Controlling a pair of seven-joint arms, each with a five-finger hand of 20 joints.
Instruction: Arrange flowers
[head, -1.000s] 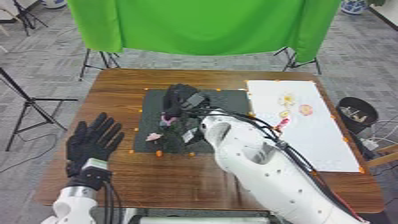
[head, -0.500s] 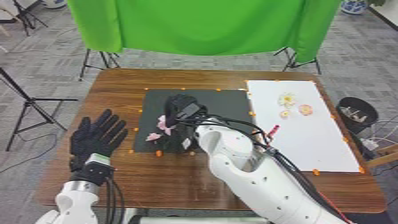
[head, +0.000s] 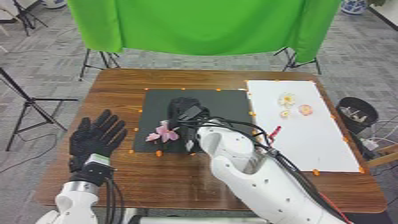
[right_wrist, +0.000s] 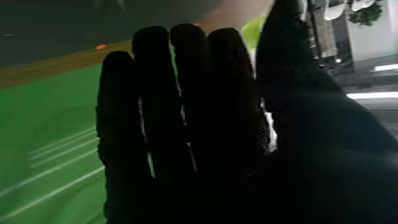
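Observation:
My right hand (head: 184, 111) is over the middle of the dark mat, just right of two pink flowers (head: 163, 132) that lie close together near the mat's lower left. In the right wrist view the same hand (right_wrist: 191, 125) has straight fingers, with nothing seen held. On the white sheet (head: 311, 142) to the right lie a pale flower with a yellow centre (head: 287, 99), a small cream flower (head: 285, 114) and a peach-pink flower (head: 306, 109). My left hand (head: 96, 136) hovers with fingers spread, left of the mat.
The dark mat (head: 226, 102) and the sheet have orange markers round their edges. A small red object (head: 274, 132) is at the sheet's left side, beside the right arm's cables. A black bin (head: 357, 111) stands off the table's right edge.
Over the last second my right hand has come down slightly beside the pink flowers; the two now lie closer together. My left hand has shifted slightly.

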